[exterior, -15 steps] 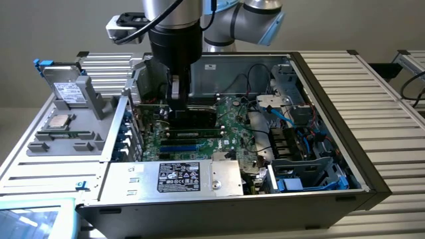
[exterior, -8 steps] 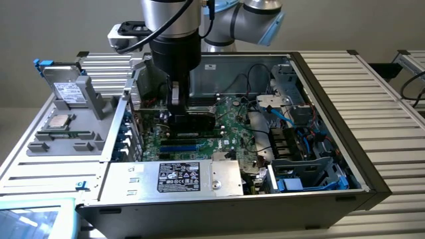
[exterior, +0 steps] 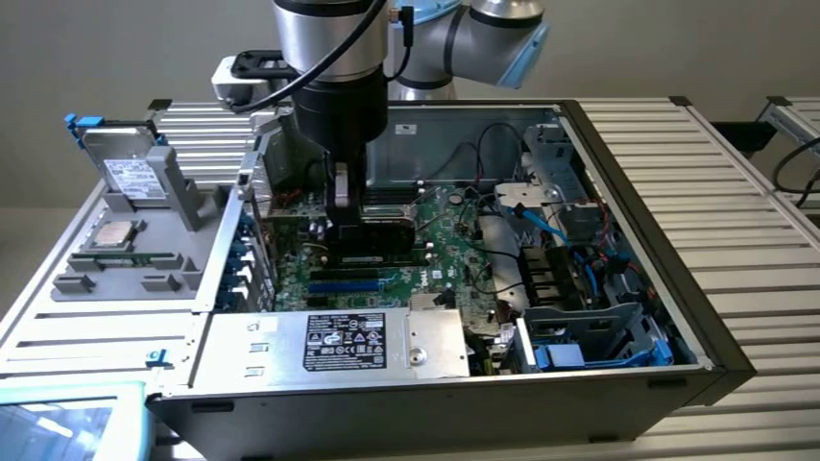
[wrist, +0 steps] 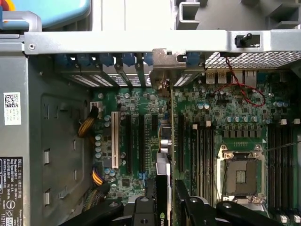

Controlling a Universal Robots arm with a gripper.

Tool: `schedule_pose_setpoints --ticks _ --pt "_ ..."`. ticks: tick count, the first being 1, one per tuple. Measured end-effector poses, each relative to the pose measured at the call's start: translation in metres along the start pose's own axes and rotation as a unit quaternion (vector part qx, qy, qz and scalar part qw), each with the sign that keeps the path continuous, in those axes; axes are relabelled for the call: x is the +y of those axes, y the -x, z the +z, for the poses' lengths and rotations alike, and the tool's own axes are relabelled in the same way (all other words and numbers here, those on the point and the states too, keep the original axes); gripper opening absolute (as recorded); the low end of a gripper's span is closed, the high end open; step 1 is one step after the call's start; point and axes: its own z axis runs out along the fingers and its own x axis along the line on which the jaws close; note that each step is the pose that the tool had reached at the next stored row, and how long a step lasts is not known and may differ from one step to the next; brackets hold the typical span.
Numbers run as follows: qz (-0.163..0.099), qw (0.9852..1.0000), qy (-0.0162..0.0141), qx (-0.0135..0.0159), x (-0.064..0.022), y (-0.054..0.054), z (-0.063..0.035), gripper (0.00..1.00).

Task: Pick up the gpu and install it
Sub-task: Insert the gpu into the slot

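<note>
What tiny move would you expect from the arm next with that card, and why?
Probably a slow, straight press down toward the board. The gripper grips the gpu upright on edge just over the motherboard, parallel to its long black slots, with the card's silver bracket at the case's rear openings. I cannot tell whether it is fully seated.

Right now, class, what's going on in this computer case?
The robot arm reaches into the open computer case with its gripper shut on the gpu. The card stands on edge over the motherboard, its silver bracket at the case's rear slot openings. Whether it is fully seated cannot be told.
</note>
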Motion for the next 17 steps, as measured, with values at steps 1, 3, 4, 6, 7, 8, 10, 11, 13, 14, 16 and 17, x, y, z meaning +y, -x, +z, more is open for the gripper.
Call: schedule_pose_setpoints --ticks 1,3,4,6,7,8,10,11,13,14,16,17 --pt "0.000 1.0000 0.0000 0.0000 0.0001 0.001 0.0018 0.27" --pt "0.000 1.0000 0.0000 0.0000 0.0000 0.003 0.0053 0.27" --pt "0.000 1.0000 0.0000 0.0000 0.0000 0.003 0.0072 0.27" --pt "-0.001 1.0000 0.0000 0.0003 -0.0001 0.004 0.0107 0.27" --pt "-0.001 1.0000 0.0000 0.0003 -0.0002 0.005 0.0126 0.27" --pt "-0.001 1.0000 0.0000 0.0003 -0.0002 0.005 0.0144 0.27" --pt "-0.002 1.0000 0.0000 0.0004 -0.0001 0.005 0.0180 0.27" --pt "-0.002 1.0000 0.0000 0.0003 -0.0001 0.005 0.0199 0.27" --pt "-0.002 1.0000 0.0000 0.0003 -0.0001 0.005 0.0235 0.27" --pt "-0.002 1.0000 0.0000 0.0003 -0.0001 0.005 0.0253 0.27" --pt "-0.002 1.0000 0.0000 0.0002 -0.0002 0.005 0.0291 0.27" --pt "-0.002 1.0000 0.0000 0.0003 -0.0002 0.004 0.0309 0.27"
